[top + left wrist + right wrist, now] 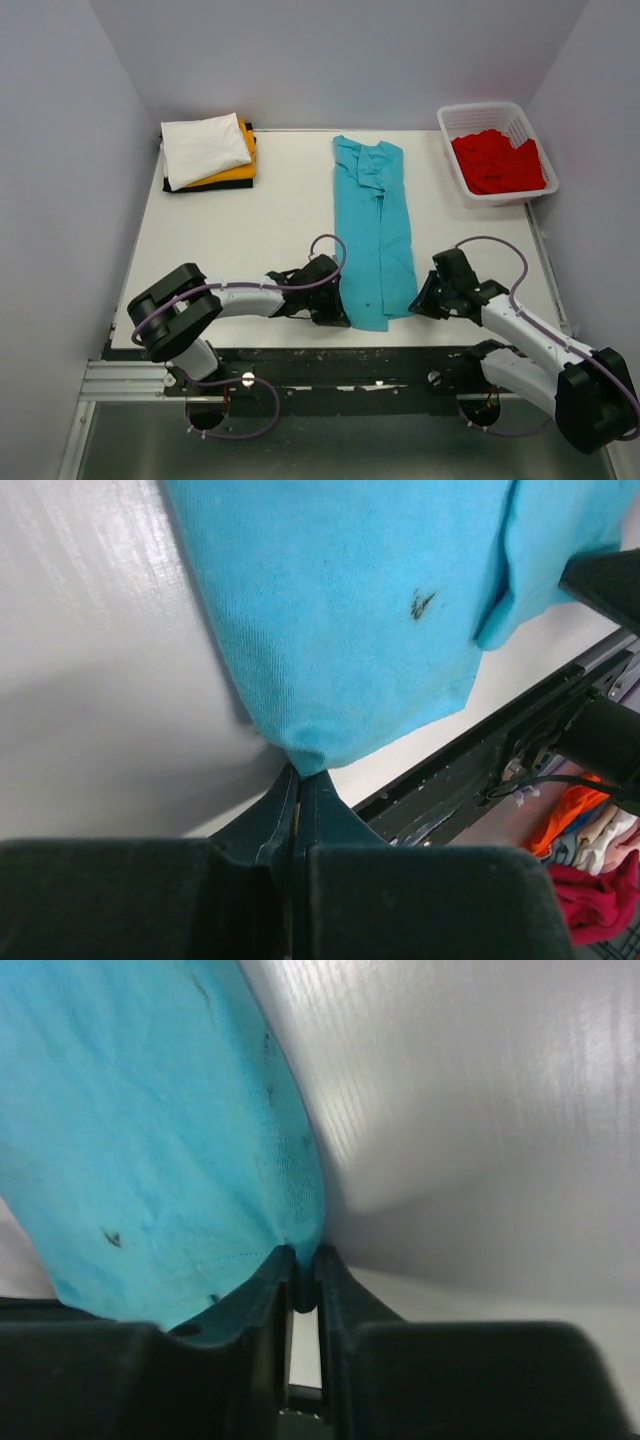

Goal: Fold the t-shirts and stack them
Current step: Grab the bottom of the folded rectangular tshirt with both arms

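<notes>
Nearest the lens, at about 7 o'clock on the table [260, 240], the left gripper [338, 308] is seen with its jaws pressed together on the near-left corner of the teal t-shirt [375, 230] – a thin fold of cloth is pinched right at the tips.

The t-shirt is laid as a long narrow strip, its sides already turned in, running from 12 o'clock down to 6 o'clock. That layout suits a crosswise fold, judged to be the step in hand.

At 5 o'clock the right gripper [420, 305] is closing on the opposite near corner; in its own wrist view the hem is between the fingertips. Both corners are to be held so that the near edge can be lifted level and carried toward 12 o'clock without the cloth skewing.

At 11 o'clock a white t-shirt [203, 148] is stacked on an orange-yellow t-shirt [240, 174] and a black t-shirt [200, 186] – folded work kept clear of the folding area. At 1 o'clock a red t-shirt [497, 162] is left crumpled in the basket [480, 113], presumably awaiting its turn.
</notes>
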`<action>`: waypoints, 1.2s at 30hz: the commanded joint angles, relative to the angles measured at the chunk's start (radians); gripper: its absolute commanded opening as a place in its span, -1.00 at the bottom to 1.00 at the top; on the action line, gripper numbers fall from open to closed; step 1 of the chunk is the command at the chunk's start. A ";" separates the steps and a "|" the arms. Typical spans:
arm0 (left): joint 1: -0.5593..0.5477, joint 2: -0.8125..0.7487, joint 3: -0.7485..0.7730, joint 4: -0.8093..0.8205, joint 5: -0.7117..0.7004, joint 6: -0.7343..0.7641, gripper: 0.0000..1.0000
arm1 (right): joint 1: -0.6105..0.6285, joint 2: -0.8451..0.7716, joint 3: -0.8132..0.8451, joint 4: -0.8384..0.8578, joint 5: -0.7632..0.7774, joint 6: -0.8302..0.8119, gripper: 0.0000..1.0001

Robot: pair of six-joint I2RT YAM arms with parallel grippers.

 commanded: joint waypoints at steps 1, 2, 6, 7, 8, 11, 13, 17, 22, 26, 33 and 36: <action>-0.004 -0.058 -0.048 -0.088 -0.084 0.033 -1.00 | 0.046 -0.003 -0.022 -0.085 -0.051 0.041 -0.74; -0.008 -0.081 -0.061 -0.095 -0.085 0.039 -1.00 | 0.075 -0.020 -0.027 -0.093 -0.063 0.057 -0.86; -0.063 -0.217 -0.139 -0.126 -0.125 0.041 -1.00 | 0.185 -0.079 -0.040 -0.156 -0.109 0.135 -0.99; -0.078 -0.243 -0.150 -0.154 -0.137 0.046 -1.00 | 0.205 -0.101 -0.040 -0.182 -0.106 0.150 -0.99; -0.085 -0.266 -0.152 -0.191 -0.149 0.044 -1.00 | 0.217 -0.121 -0.040 -0.198 -0.106 0.167 -0.99; -0.116 -0.317 -0.170 -0.189 -0.152 0.037 -1.00 | 0.239 -0.184 -0.047 -0.215 -0.138 0.198 -0.98; -0.126 -0.336 -0.191 -0.129 -0.136 0.049 -1.00 | 0.243 -0.208 -0.053 -0.202 -0.144 0.205 -0.99; -0.127 -0.340 -0.130 -0.124 -0.150 0.108 -1.00 | 0.243 -0.202 -0.036 -0.146 -0.118 0.205 -0.99; -0.080 -0.289 0.000 -0.166 -0.160 0.173 -1.00 | 0.243 -0.217 0.061 -0.111 0.043 0.175 -0.99; 0.018 -0.248 0.098 -0.158 -0.126 0.234 -1.00 | 0.242 -0.123 0.146 -0.059 0.157 0.136 -0.99; 0.181 -0.090 0.335 -0.255 -0.112 0.329 -1.00 | 0.235 0.114 0.306 0.090 0.422 0.083 -0.99; 0.223 -0.043 0.396 -0.252 -0.107 0.350 -1.00 | 0.202 0.194 0.375 0.110 0.499 0.055 -0.99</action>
